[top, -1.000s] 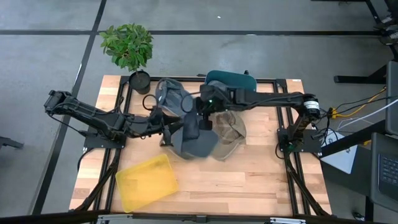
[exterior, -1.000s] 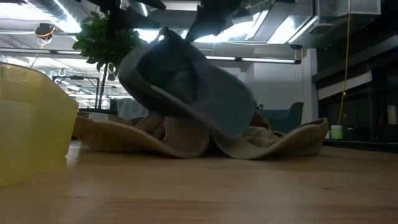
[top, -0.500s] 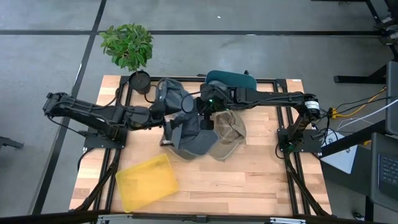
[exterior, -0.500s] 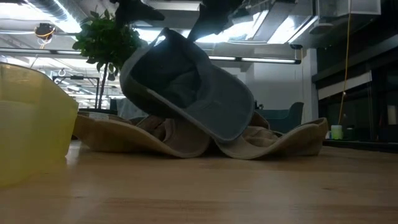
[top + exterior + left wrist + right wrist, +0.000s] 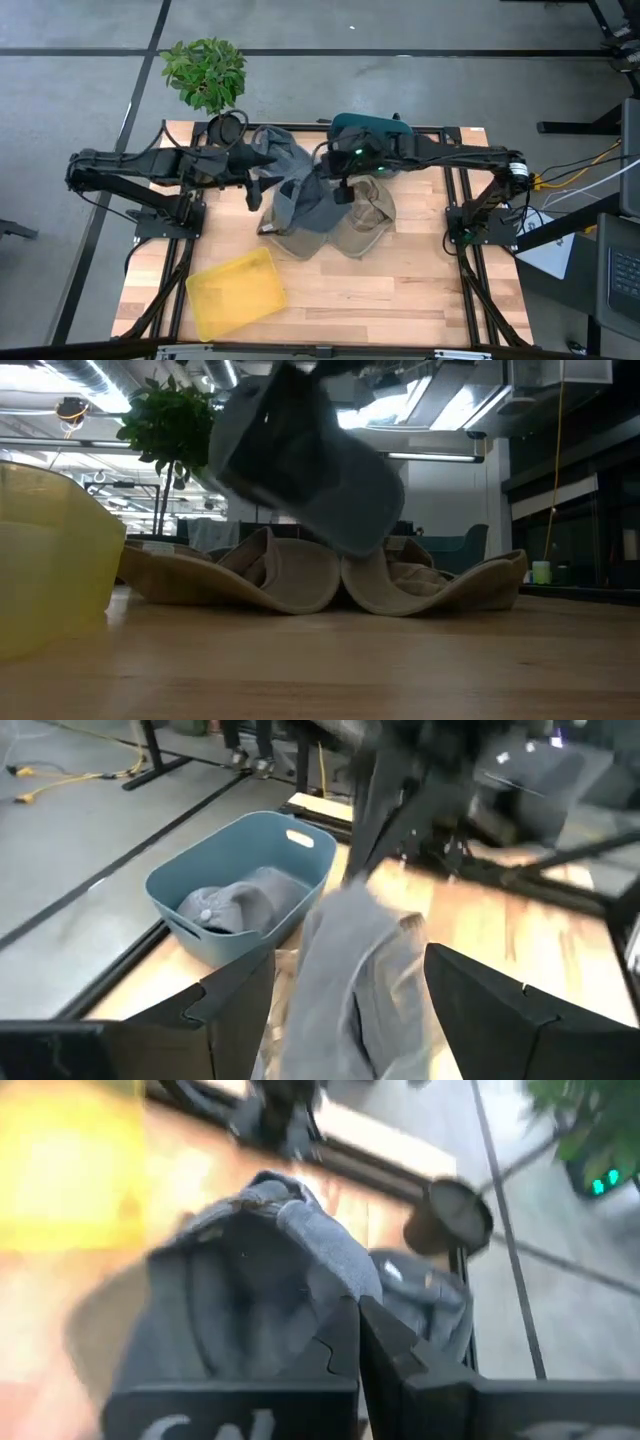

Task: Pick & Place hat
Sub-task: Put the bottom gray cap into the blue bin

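Grey hat [image 5: 303, 200] hanging off table, pinched at crown by right tool [image 5: 355, 1342]; blue tub [image 5: 372, 128] just behind, right arm nearer. Left tool [image 5: 345, 990] spread, empty, beside hat.

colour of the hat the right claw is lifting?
Grey hat, held by the right claw; clearest in the low view.

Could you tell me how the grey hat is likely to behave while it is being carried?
Probably floppy: the grey hat hangs folded from the right gripper, shut on its edge. It likely swings, since it hangs clear above the tan hats.
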`<state>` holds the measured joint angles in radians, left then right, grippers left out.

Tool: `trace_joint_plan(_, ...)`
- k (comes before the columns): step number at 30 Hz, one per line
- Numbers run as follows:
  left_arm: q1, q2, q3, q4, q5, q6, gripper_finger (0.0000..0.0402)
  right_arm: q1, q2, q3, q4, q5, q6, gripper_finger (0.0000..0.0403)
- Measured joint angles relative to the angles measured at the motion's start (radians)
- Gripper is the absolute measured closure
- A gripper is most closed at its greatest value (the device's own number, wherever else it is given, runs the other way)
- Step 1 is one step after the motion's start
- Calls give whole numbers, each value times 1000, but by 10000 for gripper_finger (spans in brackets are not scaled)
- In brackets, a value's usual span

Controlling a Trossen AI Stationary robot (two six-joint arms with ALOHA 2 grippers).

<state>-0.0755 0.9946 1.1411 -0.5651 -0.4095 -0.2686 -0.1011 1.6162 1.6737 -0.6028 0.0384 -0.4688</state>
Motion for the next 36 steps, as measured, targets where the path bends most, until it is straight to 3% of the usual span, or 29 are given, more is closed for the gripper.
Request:
trace_joint_plan(6,-9,-6,36,-101,2,140,149,-32,-125,0,17,-141,-10,403)
trace_joint_plan(17,-32,90,37,-1,-2,521,149,-112,-246,0,84,-432,144,403)
trace_joint_plan(24,-111,168,37,194,-199,883,149,-162,-259,0,121,-644,268,403)
trace_joint_plan(29,-169,199,37,380,-314,1098,149,-190,-259,0,160,-663,319,403)
trace_joint_plan(36,-216,224,37,494,-331,1280,149,-232,-259,0,265,-664,418,403)
